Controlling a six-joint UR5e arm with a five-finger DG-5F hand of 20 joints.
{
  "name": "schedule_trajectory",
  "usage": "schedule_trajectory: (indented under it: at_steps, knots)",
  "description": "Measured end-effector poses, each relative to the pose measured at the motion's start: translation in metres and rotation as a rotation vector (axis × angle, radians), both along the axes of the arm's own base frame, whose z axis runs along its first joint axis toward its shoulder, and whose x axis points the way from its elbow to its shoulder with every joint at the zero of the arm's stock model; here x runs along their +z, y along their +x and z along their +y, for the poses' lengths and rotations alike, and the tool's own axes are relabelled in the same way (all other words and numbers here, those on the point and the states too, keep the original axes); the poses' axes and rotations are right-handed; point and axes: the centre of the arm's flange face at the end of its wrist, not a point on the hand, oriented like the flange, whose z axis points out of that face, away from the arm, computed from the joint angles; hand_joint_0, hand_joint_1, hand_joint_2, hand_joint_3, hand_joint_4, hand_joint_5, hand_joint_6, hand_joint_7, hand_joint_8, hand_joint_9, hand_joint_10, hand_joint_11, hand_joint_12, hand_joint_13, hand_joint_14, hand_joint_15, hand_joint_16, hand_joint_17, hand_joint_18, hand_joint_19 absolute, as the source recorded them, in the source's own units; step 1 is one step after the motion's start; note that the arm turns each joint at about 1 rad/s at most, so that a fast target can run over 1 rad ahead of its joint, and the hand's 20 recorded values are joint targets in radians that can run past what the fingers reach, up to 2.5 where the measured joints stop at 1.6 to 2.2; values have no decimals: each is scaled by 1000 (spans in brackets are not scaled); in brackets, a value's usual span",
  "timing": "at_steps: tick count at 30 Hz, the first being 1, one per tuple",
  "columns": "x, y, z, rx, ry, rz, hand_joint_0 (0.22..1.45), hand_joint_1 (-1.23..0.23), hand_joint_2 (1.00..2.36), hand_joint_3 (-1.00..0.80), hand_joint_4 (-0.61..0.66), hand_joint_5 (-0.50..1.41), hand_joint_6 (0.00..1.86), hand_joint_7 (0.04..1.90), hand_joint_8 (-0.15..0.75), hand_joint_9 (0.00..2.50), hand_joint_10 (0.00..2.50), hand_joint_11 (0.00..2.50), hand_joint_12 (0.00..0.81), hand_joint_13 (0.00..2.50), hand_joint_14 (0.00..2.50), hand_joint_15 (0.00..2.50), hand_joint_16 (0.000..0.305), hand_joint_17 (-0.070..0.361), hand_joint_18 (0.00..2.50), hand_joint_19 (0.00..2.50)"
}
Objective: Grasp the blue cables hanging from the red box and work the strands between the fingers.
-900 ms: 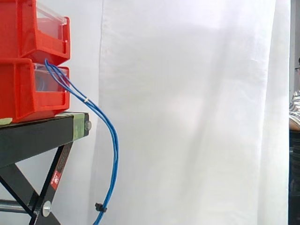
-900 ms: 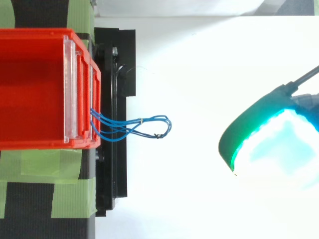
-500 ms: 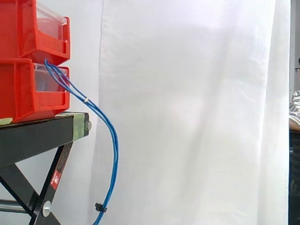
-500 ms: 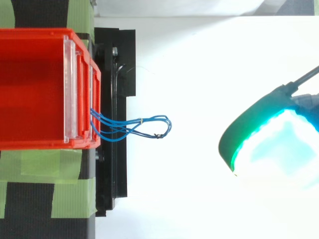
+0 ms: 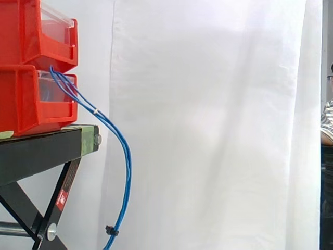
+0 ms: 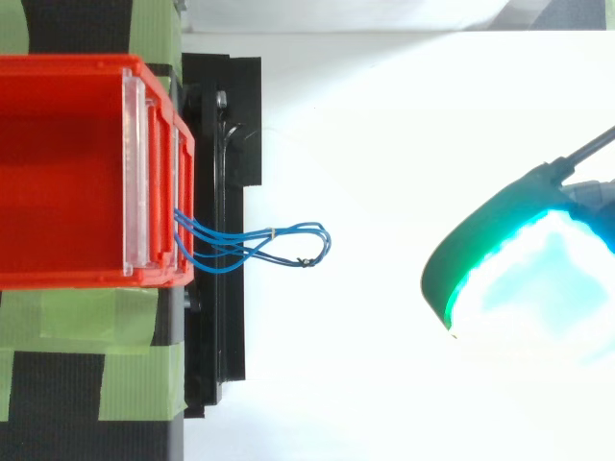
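Blue cables (image 5: 125, 156) come out between two stacked red bins (image 5: 23, 99) and hang in a long curve past the stand's edge, bound by a white tie near the top and a black tie near the bottom. From above, the blue cables (image 6: 288, 240) show as a small loop sticking out to the right of the red bin (image 6: 67, 173). The hand (image 6: 524, 288) appears in the top view at the right edge as a large cyan-green glowing shape, well to the right of the cables and apart from them.
The bins rest on a black stand (image 5: 41, 151) with green tape (image 6: 96, 327) on it. A white curtain (image 5: 208, 125) hangs behind. A person (image 5: 327, 122) is at the far right edge of the side view.
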Motion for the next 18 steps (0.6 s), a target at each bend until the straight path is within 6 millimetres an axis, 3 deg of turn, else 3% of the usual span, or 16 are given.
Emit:
schedule_trajectory:
  at_steps: [18]
  knots:
    - [-5,-3,-4,-30,-17,36,686,-491,1000,-1000,102,-395,6,666,276,101,4,132,387,0,4,138,69,155,0,124]
